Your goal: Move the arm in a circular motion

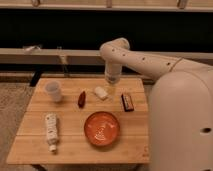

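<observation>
Cream-white arm [150,62] entering from the right, bent at an elbow over the far edge of the wooden counter [30,142] and pointing downward. Its gripper [111,93] hangs above the far middle of the counter, just beside a small white object [101,92]; whether the fingers are released or clenched cannot be told. On the counter: a white cup [53,91] at far left, a dark red object [81,99], a small black box [127,102], an orange bowl [101,128] near the front, and a white bottle [51,131] lying on its side at left.
</observation>
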Controlling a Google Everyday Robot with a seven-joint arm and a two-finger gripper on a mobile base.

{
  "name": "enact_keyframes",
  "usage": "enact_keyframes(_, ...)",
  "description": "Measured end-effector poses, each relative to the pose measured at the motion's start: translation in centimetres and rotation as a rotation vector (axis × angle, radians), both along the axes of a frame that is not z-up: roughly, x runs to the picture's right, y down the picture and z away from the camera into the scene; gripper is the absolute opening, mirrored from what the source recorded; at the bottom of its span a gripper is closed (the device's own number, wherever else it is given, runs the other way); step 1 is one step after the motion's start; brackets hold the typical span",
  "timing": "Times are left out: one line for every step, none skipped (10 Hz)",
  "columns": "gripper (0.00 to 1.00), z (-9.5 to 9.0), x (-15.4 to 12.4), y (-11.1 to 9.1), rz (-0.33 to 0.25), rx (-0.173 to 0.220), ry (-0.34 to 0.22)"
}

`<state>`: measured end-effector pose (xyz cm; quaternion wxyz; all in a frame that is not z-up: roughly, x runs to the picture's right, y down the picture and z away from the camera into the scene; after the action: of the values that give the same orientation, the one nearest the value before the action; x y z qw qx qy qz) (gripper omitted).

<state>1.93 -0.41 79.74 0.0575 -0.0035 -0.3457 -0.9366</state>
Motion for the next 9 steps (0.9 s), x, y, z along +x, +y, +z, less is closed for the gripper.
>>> enact_keyframes(0.8, 0.5, -1.6, -1.0, -0.021, 0.008, -0.017)
enact_keyframes(0.8, 1.1, -4.1, -2.3, -0.05, 0.021, -0.046)
enact_keyframes(0.8, 1.3, -6.0, -3.0, -0.071, 0.028, -0.07)
enact_keyframes(0.8, 1.5, -8.7, -3.8, -0.103, 0.04, -0.104)
enact_keyframes(0.8, 1.2, -11.8, -4.6, -0.141, 0.058, -0.148)
enact_keyframes(0.8, 0.9, -13.9, -4.8, -0.168, 0.069, -0.179)
enact_keyframes(0.8, 0.2, -15.9, -4.9, -0.194, 0.079, -0.212)
enact_keyframes(0.8, -1.0, -18.5, -4.6, -0.22, 0.094, -0.258)
enact_keyframes(0.8, -2.9, -21.1, -3.7, -0.254, 0.111, -0.311)
